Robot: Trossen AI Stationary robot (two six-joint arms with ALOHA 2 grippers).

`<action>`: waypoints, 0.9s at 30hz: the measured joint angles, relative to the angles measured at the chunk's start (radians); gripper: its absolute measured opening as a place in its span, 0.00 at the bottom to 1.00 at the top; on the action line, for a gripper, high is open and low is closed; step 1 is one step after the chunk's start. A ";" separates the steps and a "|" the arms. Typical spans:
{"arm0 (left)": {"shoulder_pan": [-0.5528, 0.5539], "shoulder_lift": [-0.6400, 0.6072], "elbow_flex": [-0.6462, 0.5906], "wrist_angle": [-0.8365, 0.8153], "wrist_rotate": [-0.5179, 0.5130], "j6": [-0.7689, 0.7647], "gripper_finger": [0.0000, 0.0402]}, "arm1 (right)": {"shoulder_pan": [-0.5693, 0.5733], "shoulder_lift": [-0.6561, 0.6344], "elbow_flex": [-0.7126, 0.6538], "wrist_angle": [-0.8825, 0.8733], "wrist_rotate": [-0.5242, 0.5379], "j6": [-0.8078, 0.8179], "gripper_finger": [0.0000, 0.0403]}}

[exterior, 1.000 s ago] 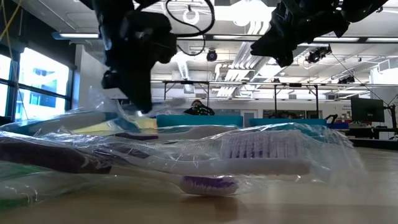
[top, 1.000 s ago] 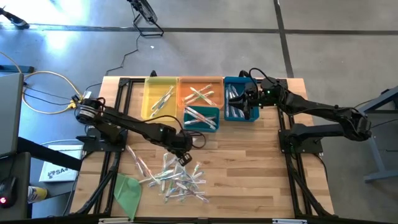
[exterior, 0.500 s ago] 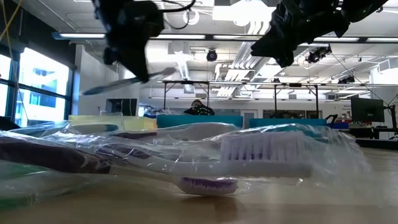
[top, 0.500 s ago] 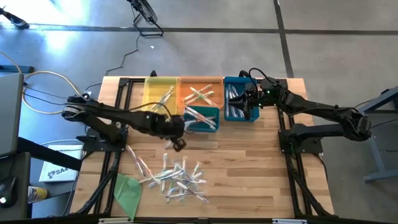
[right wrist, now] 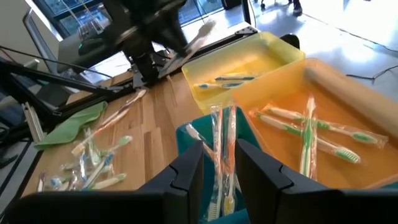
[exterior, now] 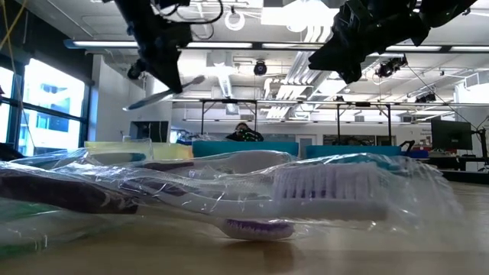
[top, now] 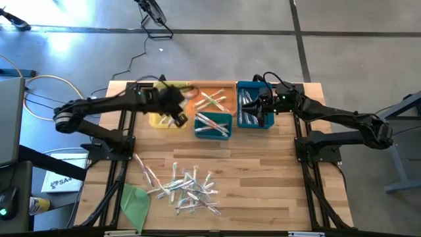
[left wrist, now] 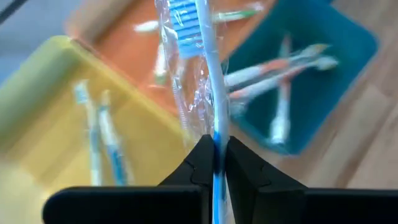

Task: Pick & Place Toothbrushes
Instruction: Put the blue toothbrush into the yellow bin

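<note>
Grey concrete floor [top: 276,39] around the wooden table [top: 263,171] — ceiling striplights [exterior: 252,44], windows [exterior: 38,99] behind.
</note>
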 joint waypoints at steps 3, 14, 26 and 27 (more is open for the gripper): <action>0.098 0.003 0.001 -0.001 0.059 0.048 0.04 | 0.000 0.000 0.000 0.000 0.011 0.000 0.21; 0.385 0.021 0.001 0.004 0.168 0.202 0.04 | 0.000 0.000 0.000 -0.001 0.018 0.026 0.21; 0.533 0.167 0.001 0.005 0.269 0.247 0.04 | 0.000 0.000 0.000 -0.002 0.095 0.027 0.21; 0.536 0.181 0.001 0.004 0.277 0.247 0.04 | 0.000 0.000 0.000 -0.002 0.095 0.027 0.21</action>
